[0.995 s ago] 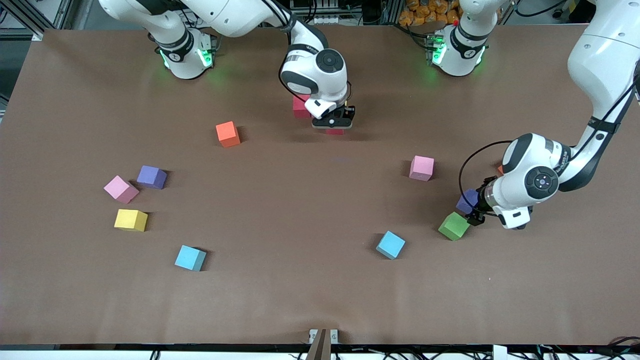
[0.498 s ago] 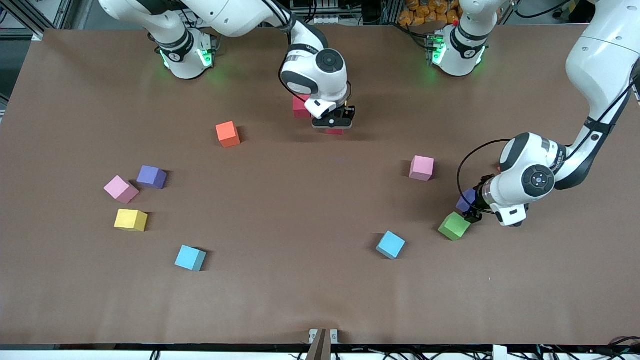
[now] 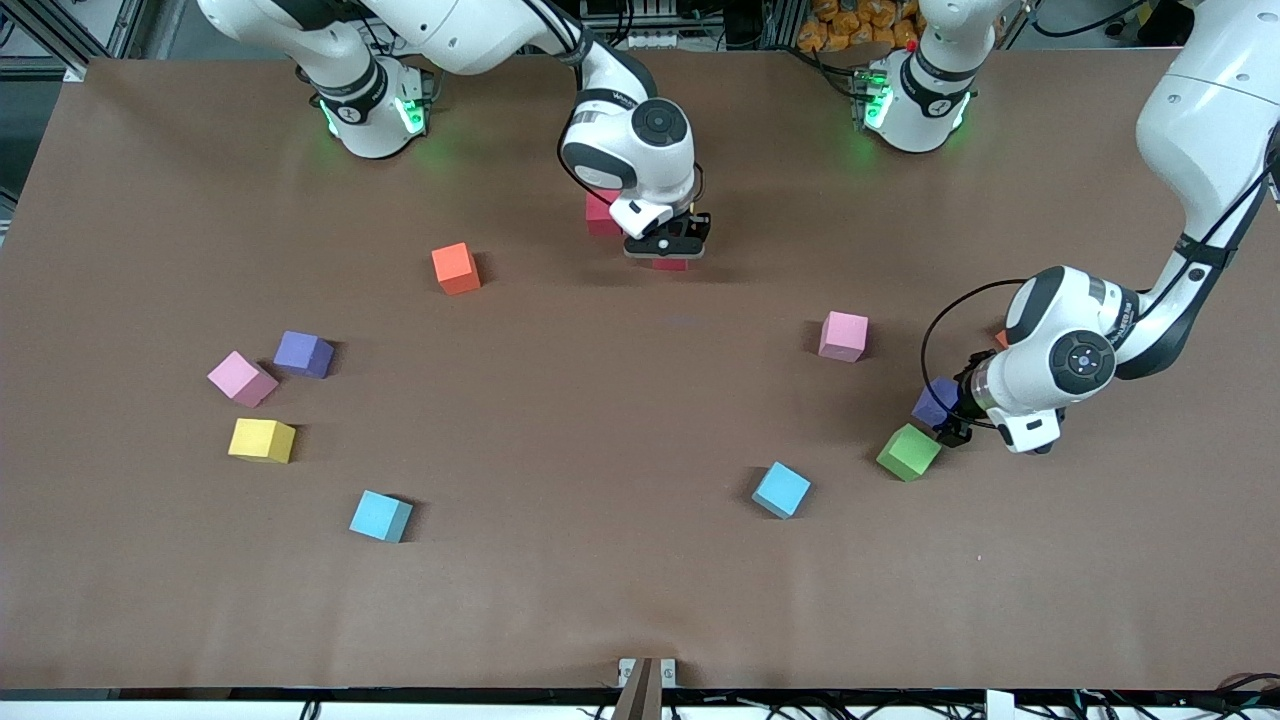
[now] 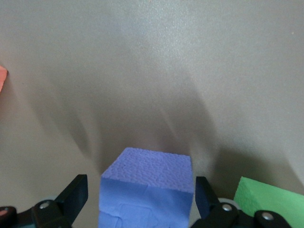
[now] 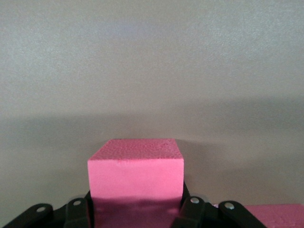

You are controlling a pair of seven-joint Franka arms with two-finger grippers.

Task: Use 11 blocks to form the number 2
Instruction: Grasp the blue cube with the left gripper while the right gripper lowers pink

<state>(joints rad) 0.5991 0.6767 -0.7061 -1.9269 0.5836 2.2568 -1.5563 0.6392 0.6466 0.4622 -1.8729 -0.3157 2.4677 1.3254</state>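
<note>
My right gripper (image 3: pixel 668 250) is shut on a red block (image 3: pixel 671 264) low over the table, close beside a second red block (image 3: pixel 600 214). In the right wrist view the held block (image 5: pixel 135 168) fills the jaws, both fingers pressed to its sides. My left gripper (image 3: pixel 948 422) is open and straddles a purple block (image 3: pixel 934 402); the left wrist view shows that block (image 4: pixel 147 187) with a gap at each finger. A green block (image 3: pixel 908 452) lies right beside it. Pink (image 3: pixel 843 336) and light blue (image 3: pixel 781 489) blocks lie nearby.
Toward the right arm's end lie purple (image 3: pixel 303 354), pink (image 3: pixel 242 378), yellow (image 3: pixel 262 440) and light blue (image 3: pixel 381 516) blocks. One orange cube (image 3: pixel 456 268) sits near the red pair. Another orange cube (image 3: pixel 1001 338) peeks out from under the left wrist.
The left wrist has swayed slightly above the purple block and settled back; its fingers stay open. The right arm and all blocks have not moved.
</note>
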